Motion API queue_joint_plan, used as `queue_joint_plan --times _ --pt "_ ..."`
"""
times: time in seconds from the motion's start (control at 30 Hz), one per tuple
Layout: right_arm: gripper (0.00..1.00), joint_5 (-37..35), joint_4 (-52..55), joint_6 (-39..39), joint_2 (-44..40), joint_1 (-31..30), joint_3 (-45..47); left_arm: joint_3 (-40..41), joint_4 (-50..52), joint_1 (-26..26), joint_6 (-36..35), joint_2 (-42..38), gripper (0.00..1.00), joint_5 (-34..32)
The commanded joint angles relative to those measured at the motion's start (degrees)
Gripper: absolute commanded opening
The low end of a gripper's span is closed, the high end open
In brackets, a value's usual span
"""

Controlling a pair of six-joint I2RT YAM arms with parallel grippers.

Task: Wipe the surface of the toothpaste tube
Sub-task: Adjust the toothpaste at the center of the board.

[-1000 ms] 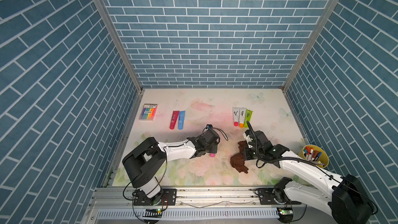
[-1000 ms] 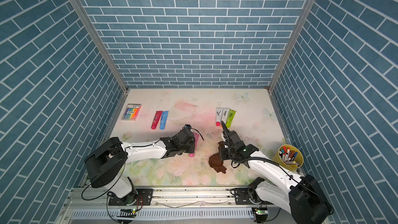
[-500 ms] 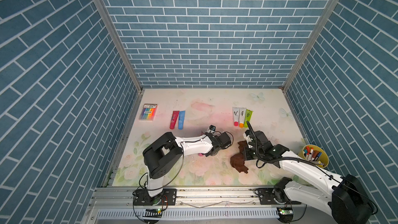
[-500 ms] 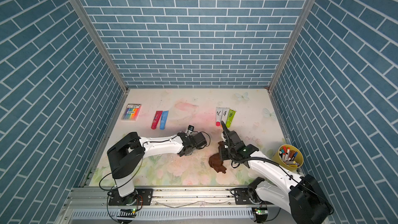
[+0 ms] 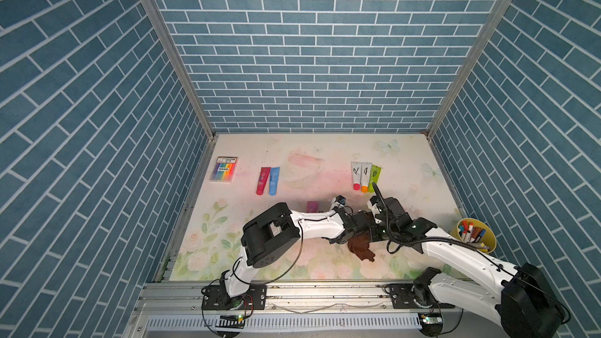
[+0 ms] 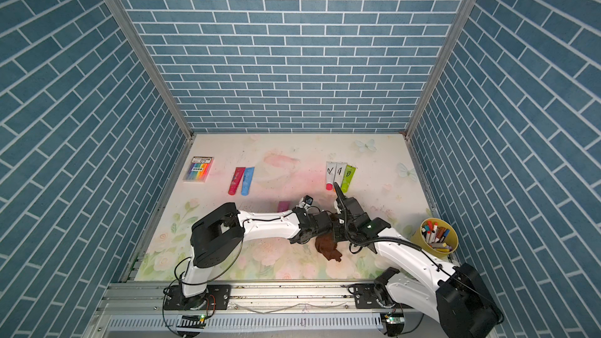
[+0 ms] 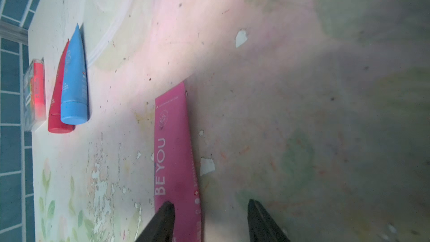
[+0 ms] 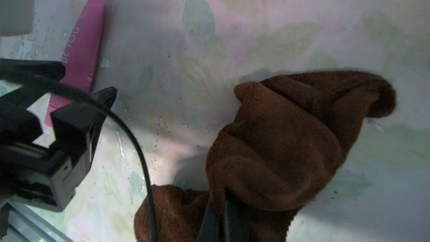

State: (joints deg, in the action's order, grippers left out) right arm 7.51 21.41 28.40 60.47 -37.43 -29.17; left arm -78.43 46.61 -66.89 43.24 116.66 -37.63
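table top lies open between pink tube [image 8: 86, 43] and cloth [image 8: 290, 136].

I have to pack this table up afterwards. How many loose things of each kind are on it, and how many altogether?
Tubes: 6 (red tube, blue tube, pink tube, red-capped tube, orange-capped tube, green tube)
Marker pack: 1
Cup of markers: 1
Cloth: 1
Total: 9

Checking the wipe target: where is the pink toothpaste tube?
In a top view the pink toothpaste tube lies flat mid-table, just beyond the left arm, right of the blue tube.
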Motion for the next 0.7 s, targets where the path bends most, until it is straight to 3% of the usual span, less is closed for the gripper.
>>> queue_joint_plan --times 0.0,0.13,0.2,0.27,0.47,0.67 --pt "0.00 0.2 -0.1 -1.7 -0.8 0.2 0.6 1.4 -0.1 -0.4 1.4 -6.4 0.64 -3.8" --pt "0.00 0.1 -0.1 -1.7 -0.8 0.2 0.6 8.2 -6.7 0.0 0.9 -15.5 0.82 -4.1" --pt "0.00 0.1 -0.1 -1.7 -0.9 0.2 0.6 12.9 -11.4 0.7 0.7 -20.8 0.95 -2.0" --pt "0.00 0.0 -0.1 -1.7 -0.7 0.2 0.6 19.2 -17.9 1.8 0.6 -26.8 1.00 1.9" --pt "0.00 -0.1 -0.1 -1.8 -0.1 0.2 0.3 37.6 -37.1 8.4 1.0 -40.5 1.00 18.1" --pt "0.00 -0.1 -0.1 -1.8 0.0 0.2 0.3 44.3 -43.6 10.5 1.0 -42.6 1.00 23.2"
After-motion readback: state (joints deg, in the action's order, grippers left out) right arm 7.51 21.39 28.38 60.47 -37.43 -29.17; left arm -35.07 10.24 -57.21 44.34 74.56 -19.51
